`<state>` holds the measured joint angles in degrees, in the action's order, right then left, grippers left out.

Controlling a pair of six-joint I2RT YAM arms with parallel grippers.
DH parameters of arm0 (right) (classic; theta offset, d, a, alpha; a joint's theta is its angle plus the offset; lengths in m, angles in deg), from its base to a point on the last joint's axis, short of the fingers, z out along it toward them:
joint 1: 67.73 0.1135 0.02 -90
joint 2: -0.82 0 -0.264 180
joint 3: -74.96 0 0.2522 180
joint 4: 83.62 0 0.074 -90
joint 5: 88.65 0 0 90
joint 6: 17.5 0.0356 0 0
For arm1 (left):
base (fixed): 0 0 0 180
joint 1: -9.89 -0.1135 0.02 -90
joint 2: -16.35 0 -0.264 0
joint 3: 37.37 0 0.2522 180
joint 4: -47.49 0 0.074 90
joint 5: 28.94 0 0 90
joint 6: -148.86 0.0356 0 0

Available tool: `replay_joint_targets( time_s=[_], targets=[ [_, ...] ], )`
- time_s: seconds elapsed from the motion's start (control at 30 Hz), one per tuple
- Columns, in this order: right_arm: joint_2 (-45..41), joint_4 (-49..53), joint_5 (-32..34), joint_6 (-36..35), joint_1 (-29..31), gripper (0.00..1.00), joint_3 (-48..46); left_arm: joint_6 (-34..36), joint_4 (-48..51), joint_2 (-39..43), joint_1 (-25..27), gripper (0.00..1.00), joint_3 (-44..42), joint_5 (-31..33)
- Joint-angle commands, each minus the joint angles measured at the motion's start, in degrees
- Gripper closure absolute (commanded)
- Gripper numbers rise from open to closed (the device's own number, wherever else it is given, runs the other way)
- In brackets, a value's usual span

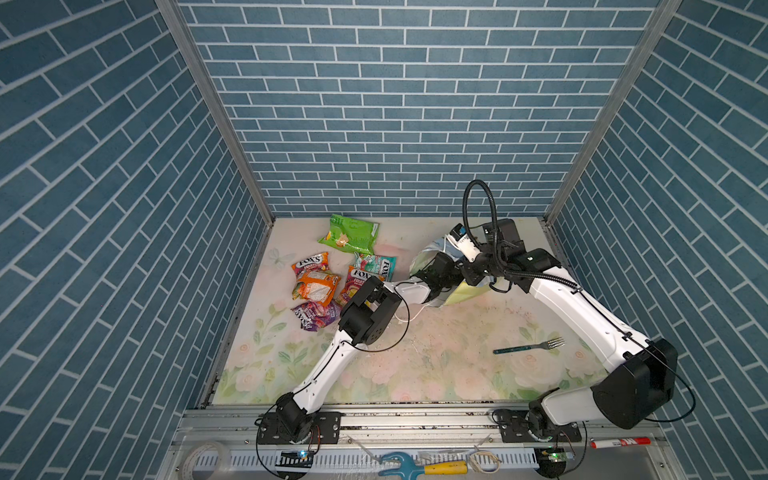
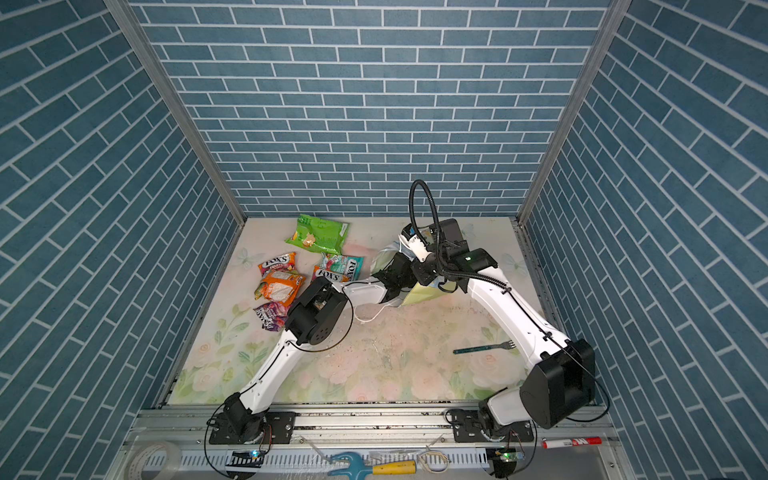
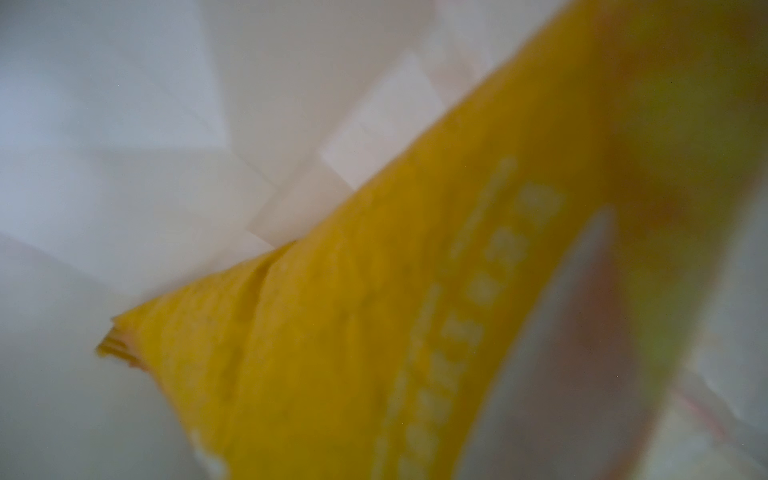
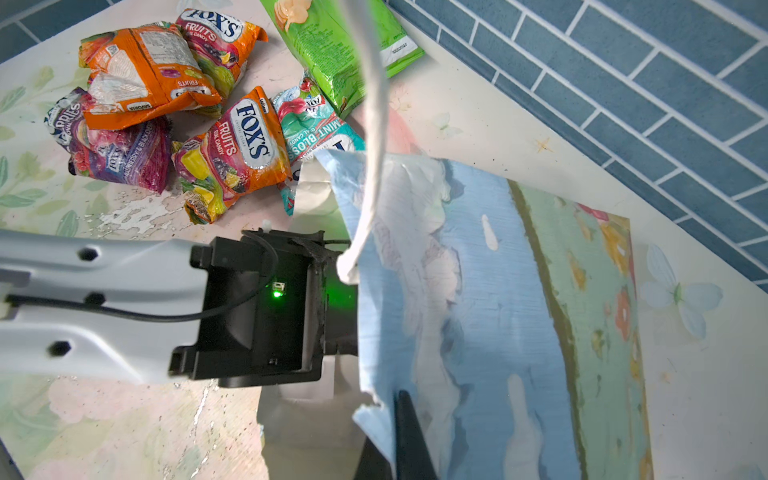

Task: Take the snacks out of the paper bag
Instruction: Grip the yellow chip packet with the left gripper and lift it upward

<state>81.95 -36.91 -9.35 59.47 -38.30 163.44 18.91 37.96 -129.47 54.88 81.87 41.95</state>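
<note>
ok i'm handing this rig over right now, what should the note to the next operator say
Right end effector: shut on the paper bag rim.
Left end effector: inside the bag, hidden; grip cannot be confirmed.
Done: six snacks lie on the table, left of the bag.
Left: a yellow packet is in the bag, close to the left wrist camera; pull it out, then check the bag for more.
</note>
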Motion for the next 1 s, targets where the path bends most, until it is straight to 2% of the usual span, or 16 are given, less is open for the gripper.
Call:
replay_joint_targets(
  time_s=[0.0,0.47,0.97],
  targets=[
    [-2.28,-2.24,1.19,2.94,0.69,1.0,-2.11,-0.88,-2.32,3.63,-1.37,1.0,-1.18,-0.3],
    [-3.03,-11.58,9.66,8.91,0.68,1.0,-9.22,1.07,-0.54,8.56,-1.84,1.0,-4.52,-1.37],
    [-2.99,-11.29,10.7,8.91,0.55,1.0,-9.7,1.55,-2.01,15.0,-3.09,1.0,-11.27,-0.28]
  ],
)
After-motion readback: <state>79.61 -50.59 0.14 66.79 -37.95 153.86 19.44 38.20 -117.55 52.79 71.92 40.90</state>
